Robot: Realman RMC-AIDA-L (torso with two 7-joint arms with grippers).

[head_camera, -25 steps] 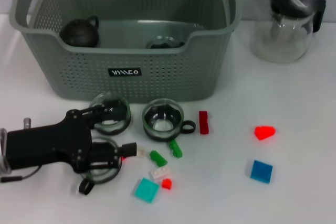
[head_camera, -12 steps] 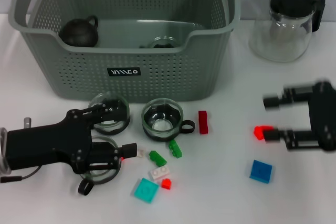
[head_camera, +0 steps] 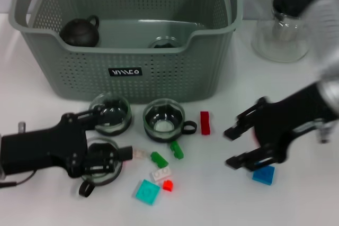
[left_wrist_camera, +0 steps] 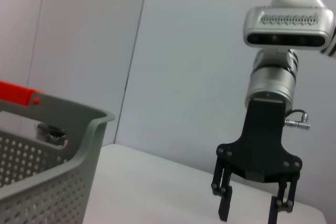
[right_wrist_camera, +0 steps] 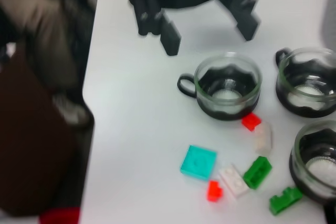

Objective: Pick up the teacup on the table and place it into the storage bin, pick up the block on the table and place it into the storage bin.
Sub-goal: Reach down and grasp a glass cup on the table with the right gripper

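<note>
Three glass teacups stand in front of the storage bin (head_camera: 127, 72): one (head_camera: 111, 115) at left, one (head_camera: 164, 120) in the middle, one (head_camera: 100, 163) nearer. My left gripper (head_camera: 116, 130) is open over the two left teacups, nothing gripped; the right wrist view shows the left gripper (right_wrist_camera: 210, 38) just short of the nearest teacup (right_wrist_camera: 227, 85). Small blocks lie around: dark red (head_camera: 205, 123), green (head_camera: 159, 159), teal (head_camera: 147, 191), blue (head_camera: 263, 174). My right gripper (head_camera: 229, 148) hangs open and empty beside the blue block; it (left_wrist_camera: 249, 214) also shows in the left wrist view.
Inside the bin sit a black teapot (head_camera: 80, 32) and a glass cup (head_camera: 164, 42). A glass jug (head_camera: 283, 27) with a black lid stands at the back right. The right wrist view shows the table's edge (right_wrist_camera: 86, 93) beyond the teal block (right_wrist_camera: 199, 162).
My right arm has swung in from the right and down toward the blocks, now covering the red block that showed earlier. The left gripper has barely shifted.
</note>
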